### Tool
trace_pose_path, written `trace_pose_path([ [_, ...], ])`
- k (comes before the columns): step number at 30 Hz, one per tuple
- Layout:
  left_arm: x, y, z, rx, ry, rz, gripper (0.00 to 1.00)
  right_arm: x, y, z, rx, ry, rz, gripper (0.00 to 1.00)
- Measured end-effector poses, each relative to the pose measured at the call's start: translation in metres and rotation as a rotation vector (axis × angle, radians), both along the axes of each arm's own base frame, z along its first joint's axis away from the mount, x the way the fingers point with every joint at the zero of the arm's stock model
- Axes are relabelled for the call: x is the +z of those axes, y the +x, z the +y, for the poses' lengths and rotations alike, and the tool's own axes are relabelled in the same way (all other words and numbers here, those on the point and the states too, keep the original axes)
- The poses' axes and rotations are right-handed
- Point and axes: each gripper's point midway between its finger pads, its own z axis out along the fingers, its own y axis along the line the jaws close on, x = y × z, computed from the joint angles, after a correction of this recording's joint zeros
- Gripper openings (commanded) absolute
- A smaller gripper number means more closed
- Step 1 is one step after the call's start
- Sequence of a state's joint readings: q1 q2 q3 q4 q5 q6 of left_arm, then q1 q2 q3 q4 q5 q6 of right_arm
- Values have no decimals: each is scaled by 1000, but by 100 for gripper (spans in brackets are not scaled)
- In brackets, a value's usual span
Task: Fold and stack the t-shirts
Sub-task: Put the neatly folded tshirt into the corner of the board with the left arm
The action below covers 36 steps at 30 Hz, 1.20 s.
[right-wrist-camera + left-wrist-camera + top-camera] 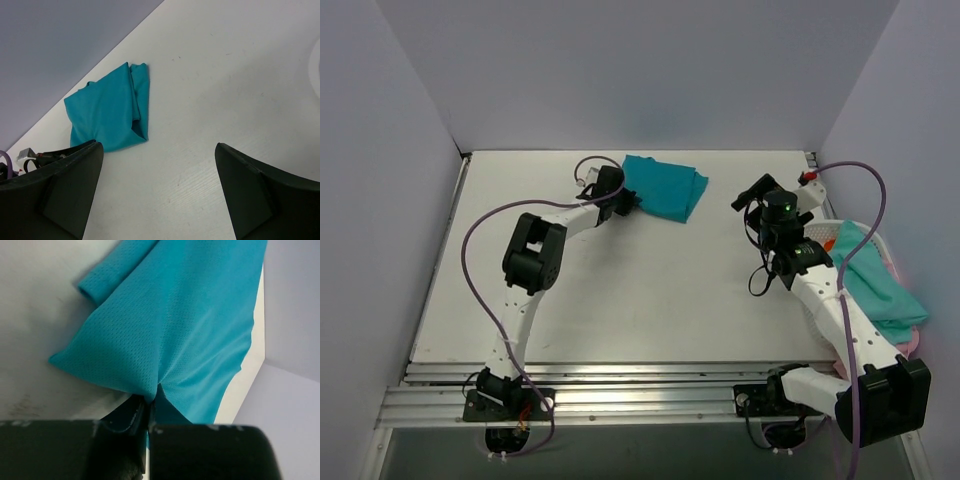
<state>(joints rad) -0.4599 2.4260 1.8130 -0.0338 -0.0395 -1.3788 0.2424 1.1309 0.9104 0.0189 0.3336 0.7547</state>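
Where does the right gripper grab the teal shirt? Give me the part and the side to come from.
Grip the teal shirt at its right-hand folded edge, coming in low from the right. The shirt lies flat on the table, the left gripper is shut on its left edge, and the layered right edge is free and faces the open right gripper.

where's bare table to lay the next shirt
Bare: the table nearer than the teal t-shirt, across its middle, and the far-left corner. Crowded: far centre, where the left gripper pinches that shirt, and the right edge with the basket.
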Motion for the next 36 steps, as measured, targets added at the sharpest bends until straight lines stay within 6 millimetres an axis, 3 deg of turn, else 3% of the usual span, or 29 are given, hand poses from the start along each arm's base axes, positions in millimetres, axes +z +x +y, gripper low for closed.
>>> trace_pose_path([
  [2,-1,5,11,15,8,1,2,1,0,0,0,1,-3,89],
  [5,-1,15,46,56,31,7,2,1,0,0,1,2,-4,89],
  [8,0,19,104,130,62,24,2,-1,-1,2,8,6,-1,89],
  [15,5,23,265,343,173,66,2,-3,1,8,33,34,-12,89],
  [22,19,11,368,465,246,91,2,-10,0,13,49,56,-7,89],
  [26,16,-1,422,529,278,120,2,-10,1,14,55,59,-9,89],
  [27,15,-6,435,542,286,130,5,-10,1,14,55,60,-11,89],
  [29,16,-13,460,564,304,144,39,-9,1,14,56,60,-12,89],
  [30,17,-15,470,573,310,145,61,-9,1,14,56,60,-13,89],
  [31,20,-16,479,580,312,142,97,-9,1,14,56,60,-14,89],
  [36,34,-20,486,586,326,135,94,-11,2,14,57,57,-10,88],
])
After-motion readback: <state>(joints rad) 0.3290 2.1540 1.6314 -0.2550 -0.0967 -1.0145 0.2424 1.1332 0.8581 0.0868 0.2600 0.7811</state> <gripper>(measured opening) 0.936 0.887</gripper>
